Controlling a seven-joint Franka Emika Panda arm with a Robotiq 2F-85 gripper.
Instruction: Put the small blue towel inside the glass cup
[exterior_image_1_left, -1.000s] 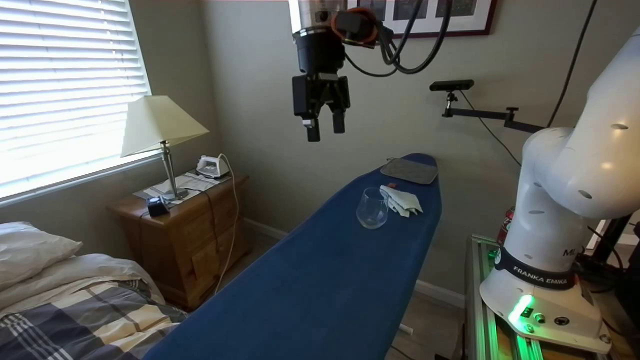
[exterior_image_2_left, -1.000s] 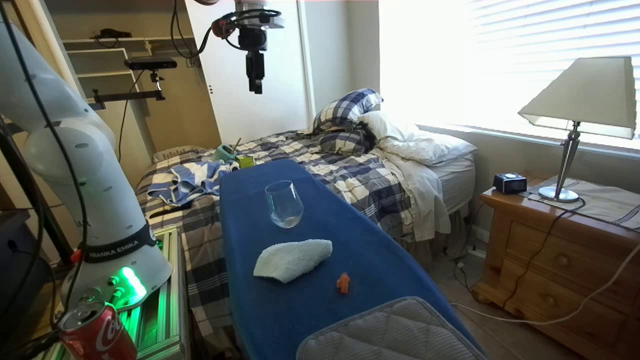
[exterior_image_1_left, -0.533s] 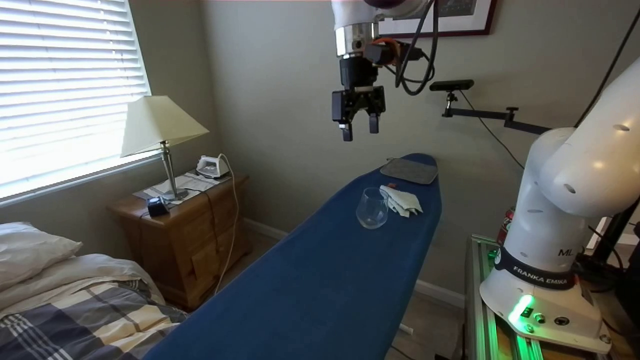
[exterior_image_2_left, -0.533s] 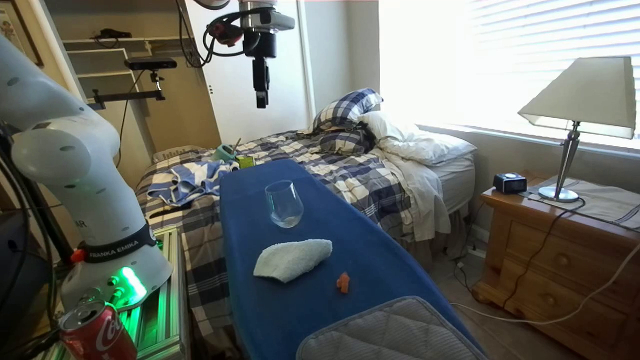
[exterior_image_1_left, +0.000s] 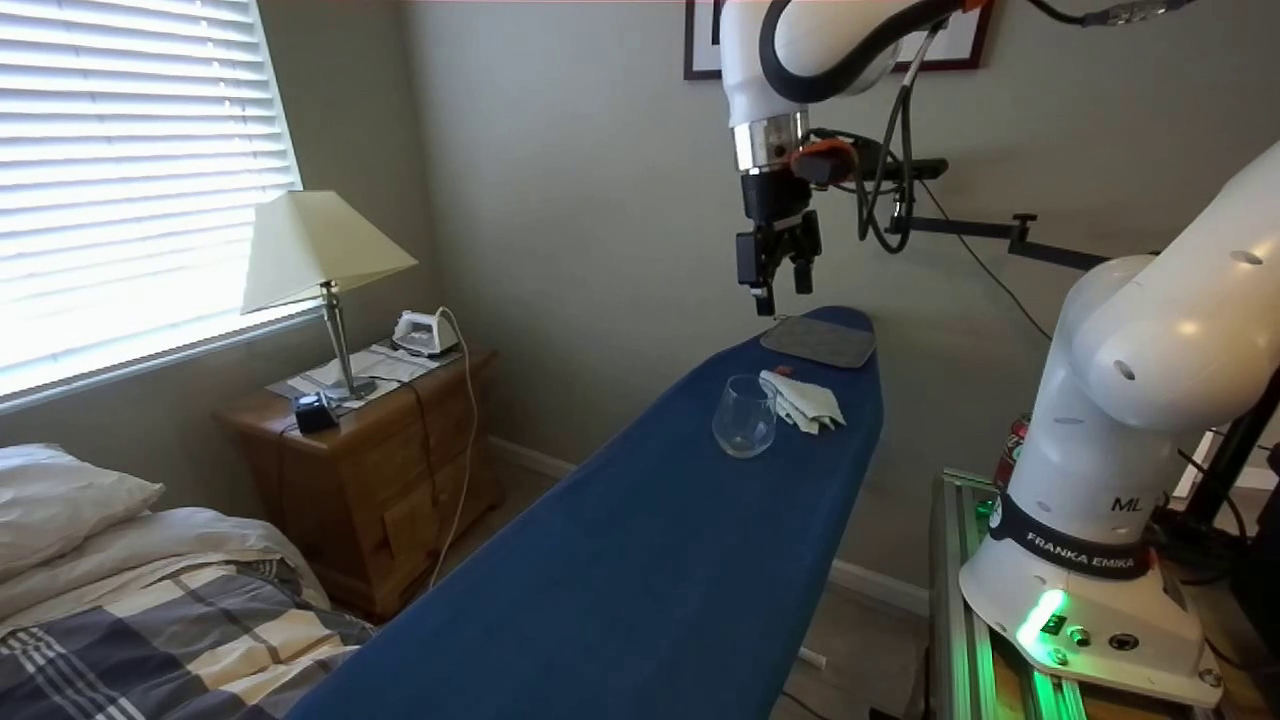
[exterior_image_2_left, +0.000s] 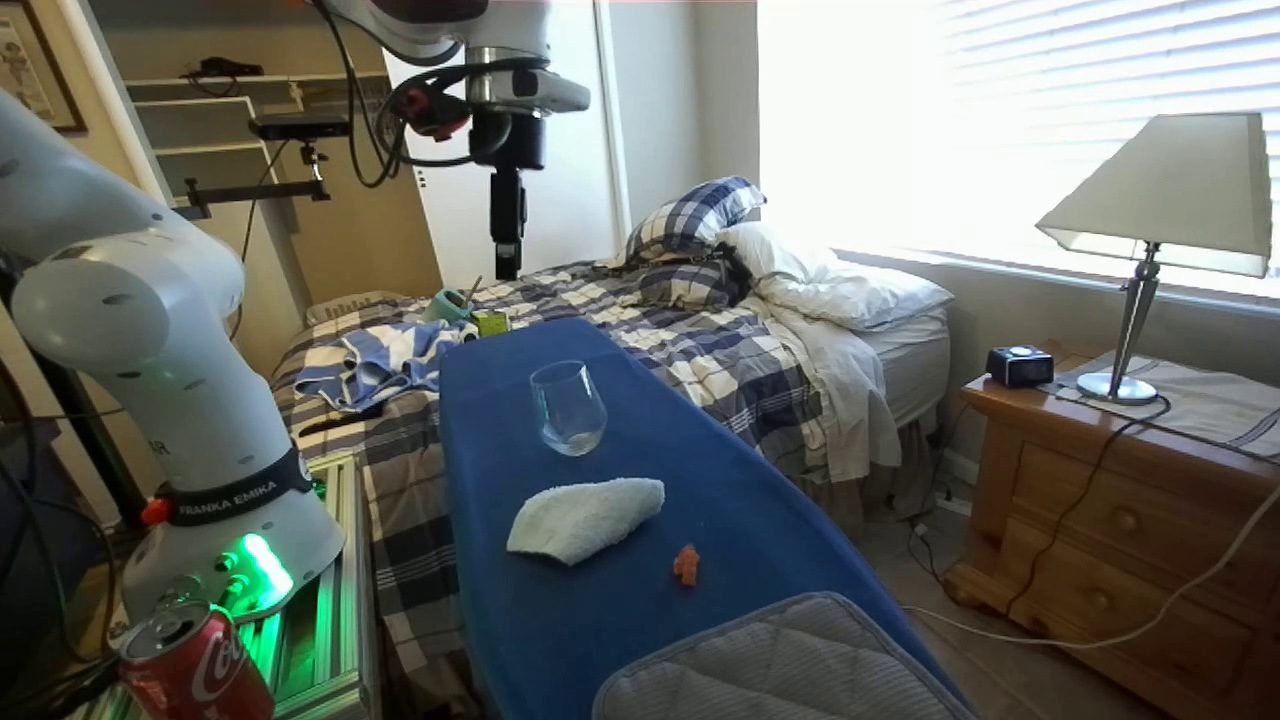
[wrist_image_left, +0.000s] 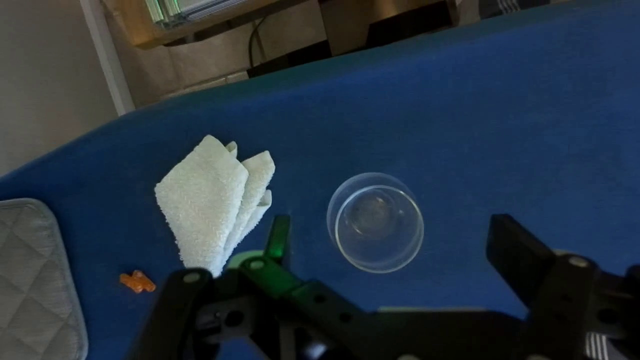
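Towel (wrist_image_left: 204, 202), pale, nubby, folded, iron (exterior_image_1_left: 422, 335) shown in an exterior view only, clear rounded glass (wrist_image_left: 377, 230) stood upright nearby, quilted grey pad (wrist_image_left: 31, 285), gripper (exterior_image_1_left: 784, 295) spread apart.

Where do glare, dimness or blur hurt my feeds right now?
In both exterior views, the window is partly washed out to white, and the green light on the robot base glares; in the wrist view, the picture is dim and the fingers look dark and a bit soft, one tinted green, but the towel and glass read clearly.
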